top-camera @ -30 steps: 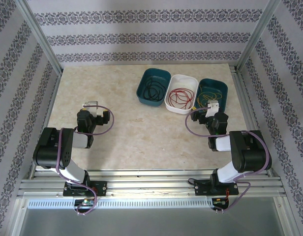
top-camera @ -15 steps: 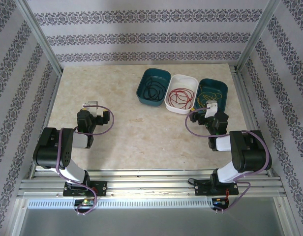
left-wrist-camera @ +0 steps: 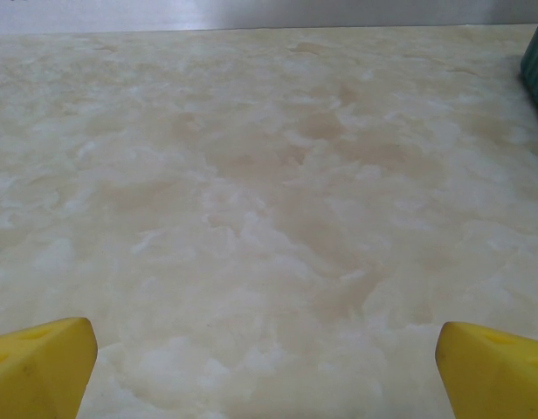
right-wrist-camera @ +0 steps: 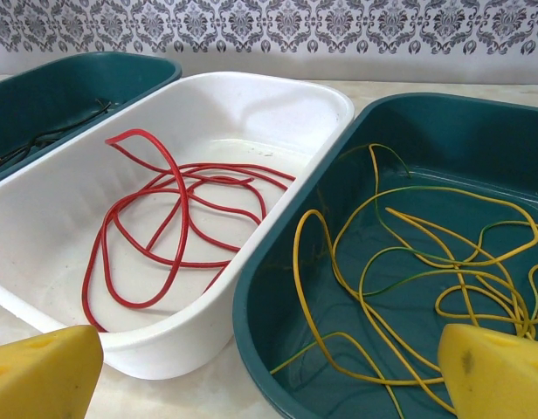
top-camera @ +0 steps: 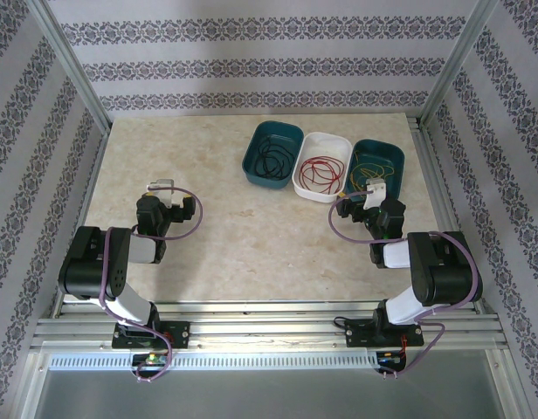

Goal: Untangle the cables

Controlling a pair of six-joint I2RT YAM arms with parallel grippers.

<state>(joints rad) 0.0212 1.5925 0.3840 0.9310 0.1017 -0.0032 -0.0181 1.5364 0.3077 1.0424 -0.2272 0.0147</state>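
Nothing shifted since a second ago. Left gripper, right gripper: yellow wedge pads, jaws wide apart, empty. Marbled beige tabletop. Three oval plastic tubs: glossy white tub, one looped red cable; teal tub, bunched yellow cable; far teal tub, black cable.

Two arms, same build: left arm, right arm. Bulky black joint housings with white link segments between them. A thick lilac cable loops along each arm. Black base brackets. The fingertips are blunt yellow wedges, faintly scuffed.
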